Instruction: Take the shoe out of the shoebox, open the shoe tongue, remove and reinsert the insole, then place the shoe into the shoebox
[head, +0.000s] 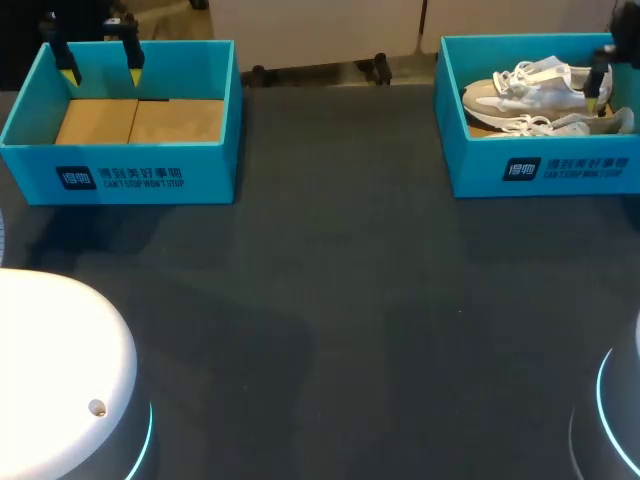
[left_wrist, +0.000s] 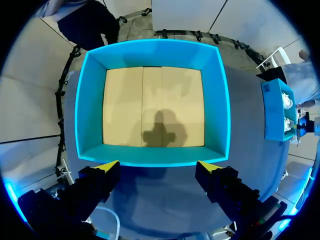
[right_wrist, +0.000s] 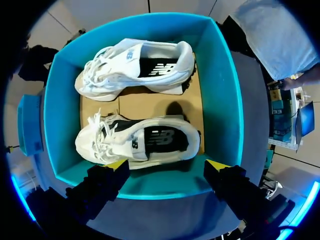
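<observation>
Two white sneakers lie side by side in the blue shoebox (right_wrist: 222, 100) at the table's far right. The nearer shoe (right_wrist: 137, 140) is just ahead of my right gripper (right_wrist: 167, 165), and the other shoe (right_wrist: 135, 67) lies beyond it. That gripper hovers open above the box's near wall and holds nothing. In the head view the shoes (head: 530, 90) show inside the box (head: 540, 170), with one yellow fingertip (head: 594, 103) over them. My left gripper (left_wrist: 159, 166) hangs open over the near wall of a second, empty blue box (left_wrist: 90, 100), also seen at far left (head: 120, 175).
The empty box has only a bare cardboard floor (head: 140, 120). Dark tabletop (head: 330, 300) stretches between the two boxes. The white rounded base (head: 50, 380) of my left arm fills the near left corner.
</observation>
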